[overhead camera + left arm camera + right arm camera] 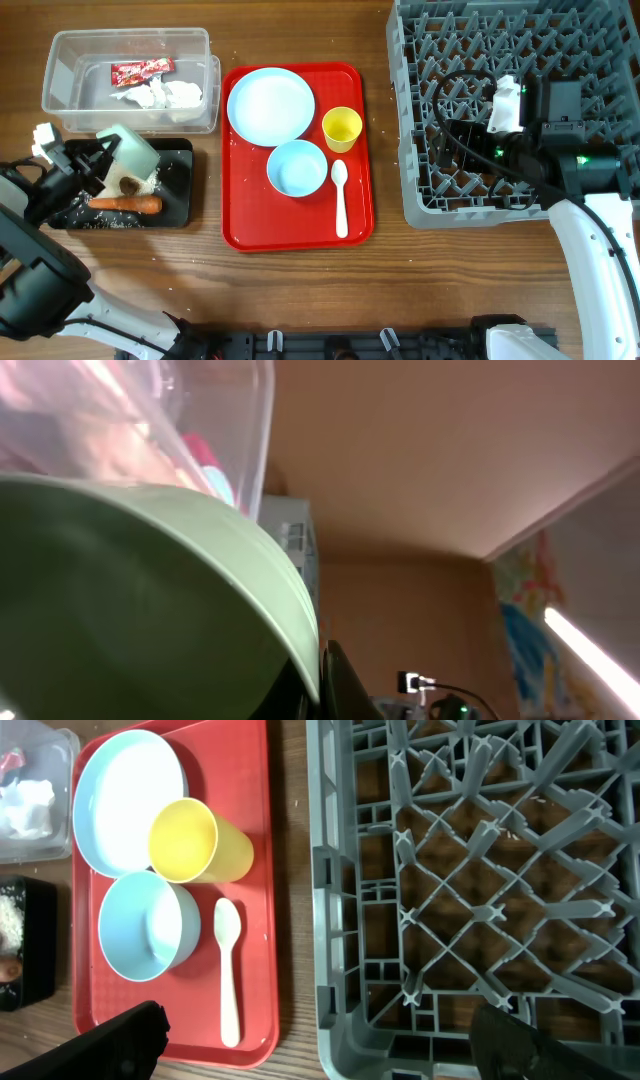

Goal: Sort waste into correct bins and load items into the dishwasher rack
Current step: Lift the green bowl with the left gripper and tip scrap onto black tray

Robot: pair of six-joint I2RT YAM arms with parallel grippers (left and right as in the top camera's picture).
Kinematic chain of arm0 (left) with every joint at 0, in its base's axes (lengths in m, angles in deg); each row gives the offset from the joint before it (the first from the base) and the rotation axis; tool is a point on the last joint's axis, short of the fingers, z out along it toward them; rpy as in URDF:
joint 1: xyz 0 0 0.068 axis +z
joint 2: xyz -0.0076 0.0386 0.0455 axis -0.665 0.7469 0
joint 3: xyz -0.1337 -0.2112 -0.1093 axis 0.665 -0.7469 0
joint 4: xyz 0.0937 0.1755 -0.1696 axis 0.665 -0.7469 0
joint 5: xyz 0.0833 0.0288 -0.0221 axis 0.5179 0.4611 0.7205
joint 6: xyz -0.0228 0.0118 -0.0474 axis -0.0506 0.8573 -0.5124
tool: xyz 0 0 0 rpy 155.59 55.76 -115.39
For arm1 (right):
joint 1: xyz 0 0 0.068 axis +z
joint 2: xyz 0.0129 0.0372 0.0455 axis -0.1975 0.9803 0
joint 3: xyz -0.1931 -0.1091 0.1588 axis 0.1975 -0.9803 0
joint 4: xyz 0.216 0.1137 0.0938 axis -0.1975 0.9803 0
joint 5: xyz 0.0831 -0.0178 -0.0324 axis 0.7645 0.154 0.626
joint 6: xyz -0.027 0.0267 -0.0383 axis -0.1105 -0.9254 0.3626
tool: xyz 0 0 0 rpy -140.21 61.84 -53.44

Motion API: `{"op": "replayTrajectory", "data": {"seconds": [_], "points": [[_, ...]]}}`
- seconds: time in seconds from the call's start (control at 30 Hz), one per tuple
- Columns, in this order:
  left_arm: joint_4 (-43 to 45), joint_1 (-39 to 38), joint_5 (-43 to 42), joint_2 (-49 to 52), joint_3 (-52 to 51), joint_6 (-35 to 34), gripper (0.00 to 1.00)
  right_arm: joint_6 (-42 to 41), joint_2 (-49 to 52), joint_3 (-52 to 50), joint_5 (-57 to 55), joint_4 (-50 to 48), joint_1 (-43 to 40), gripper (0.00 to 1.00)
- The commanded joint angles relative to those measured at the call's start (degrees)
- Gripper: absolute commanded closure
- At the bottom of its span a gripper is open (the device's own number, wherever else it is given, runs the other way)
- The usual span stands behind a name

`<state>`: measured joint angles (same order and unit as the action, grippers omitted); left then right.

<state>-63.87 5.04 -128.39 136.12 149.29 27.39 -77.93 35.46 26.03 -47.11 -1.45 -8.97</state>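
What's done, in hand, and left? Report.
Done: red snack wrapper and crumpled tissue lie in the clear tub; carrot piece and rice in the black tray. In hand: the left gripper holds the pale green bowl tipped over that tray. Left: plate, light blue bowl, yellow cup and white spoon sit on the red tray; the dishwasher rack holds no dishes.

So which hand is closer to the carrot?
Left. The left hand, gripping a green bowl, is right beside the carrot, over the black tray; the right hand is far off, over the rack.
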Motion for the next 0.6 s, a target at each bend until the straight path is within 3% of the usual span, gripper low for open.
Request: {"op": "replayTrajectory", "data": {"seconds": [0.0, 0.1, 0.23, 0.3, 0.37, 0.4, 0.47, 0.57], "points": [[-0.1, -0.1, -4.3, -1.7, 0.6, 1.5, 0.96, 0.5, 0.5, 0.8, -0.2, -0.2, 0.0, 0.0], [-1.8, -1.4, -0.4, -6.5, 0.7, 1.5, 0.96, 0.6, 0.5, 0.8, -0.1, -0.4, 0.0, 0.0], [-6.7, -11.9, 23.1, -21.5, 0.8, 1.4, 0.96, 0.5, 0.5, 0.8, -0.1, -0.4, 0.0, 0.0], [-9.4, -20.9, 36.4, -28.0, 0.7, -0.5, 0.96, 0.6, 0.5, 0.8, -0.1, -0.5, 0.0, 0.0], [-9.9, -36.2, 56.4, -32.5, 0.7, -8.8, 0.96, 0.6, 0.5, 0.8, -0.2, -0.6, 0.0, 0.0], [-9.9, -42.5, 62.4, -32.7, 0.7, -11.3, 0.96, 0.5, 0.5, 0.8, -0.1, -0.6, 0.0, 0.0], [-9.4, -53.9, 73.0, -31.5, -0.4, -17.3, 0.96, 0.7, 0.5, 0.8, -0.2, -0.6, 0.0, 0.0], [-6.1, -65.2, 76.8, -28.4, -4.3, -21.7, 0.96, 0.7, 0.5, 0.8, -0.2, -0.5, 0.0, 0.0]]}}
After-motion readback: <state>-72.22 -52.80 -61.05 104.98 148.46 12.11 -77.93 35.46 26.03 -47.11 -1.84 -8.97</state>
